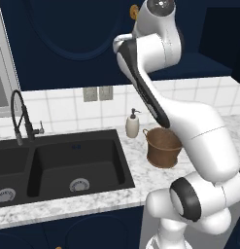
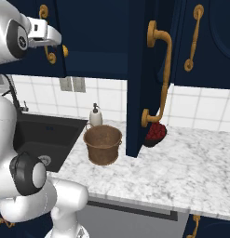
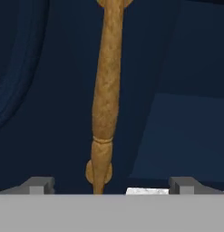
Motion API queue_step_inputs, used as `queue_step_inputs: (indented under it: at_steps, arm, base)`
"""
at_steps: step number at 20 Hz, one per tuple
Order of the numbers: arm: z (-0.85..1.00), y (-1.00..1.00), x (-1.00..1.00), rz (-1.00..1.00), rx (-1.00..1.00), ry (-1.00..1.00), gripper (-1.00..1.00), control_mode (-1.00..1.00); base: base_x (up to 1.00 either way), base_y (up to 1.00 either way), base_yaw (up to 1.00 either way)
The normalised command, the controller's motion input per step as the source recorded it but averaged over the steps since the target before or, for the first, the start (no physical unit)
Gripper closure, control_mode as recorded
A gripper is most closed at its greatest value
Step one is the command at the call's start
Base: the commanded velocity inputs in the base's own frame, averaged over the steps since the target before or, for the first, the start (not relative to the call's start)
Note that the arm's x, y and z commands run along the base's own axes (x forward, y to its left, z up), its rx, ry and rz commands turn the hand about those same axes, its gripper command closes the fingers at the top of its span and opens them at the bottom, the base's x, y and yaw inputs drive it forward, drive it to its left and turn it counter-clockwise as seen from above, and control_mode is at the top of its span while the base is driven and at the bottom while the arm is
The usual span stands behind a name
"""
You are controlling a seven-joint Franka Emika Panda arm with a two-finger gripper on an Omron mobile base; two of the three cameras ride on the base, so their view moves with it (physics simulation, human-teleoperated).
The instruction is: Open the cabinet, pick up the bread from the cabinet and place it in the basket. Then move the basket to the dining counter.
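The cabinet (image 2: 88,32) hangs above the marbled table (image 2: 191,167); its right door (image 2: 137,83) stands swung out edge-on over the table, its left door (image 1: 68,34) is shut. The end effector (image 3: 111,188) sits at the left door's gold handle (image 3: 105,99), fingers (image 3: 38,185) spread wide either side of it, gripping nothing. The basket (image 2: 103,144) stands upright below, just left of the open door's edge, near a soap dispenser (image 2: 95,115) and right of the black sink (image 1: 58,165). The bread can't be made out.

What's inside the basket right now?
Nothing visible: the basket on the sink counter shows a bare brown interior in the right base view; its near wall hides the very bottom.
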Motion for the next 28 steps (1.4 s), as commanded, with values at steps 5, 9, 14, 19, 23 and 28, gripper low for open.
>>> queue_step_inputs:
  at_steps: [5,9,14,19,23,28]
  arm:
    - [0.00,0.01,0.51,0.00,-0.04,-0.01,-1.00,-1.00]
    - [0.10,0.25,0.58,0.00,-0.03,-0.03,-1.00,-1.00]
    - [0.02,0.26,0.55,0.00,-0.03,-0.06,-1.00,-1.00]
    - [-0.04,0.22,0.39,0.00,-0.02,-0.26,1.00,-1.00]
    - [-0.51,0.16,0.26,0.00,-0.01,-0.35,1.00,-1.00]
    - [-0.84,0.00,0.39,0.00,0.00,-0.32,1.00,-1.00]
  base:
    - [0.00,0.00,0.00]
    - [0.00,0.00,0.00]
    - [0.00,0.00,0.00]
    - [0.00,0.00,0.00]
    - [0.00,0.00,0.00]
    - [0.00,0.00,0.00]
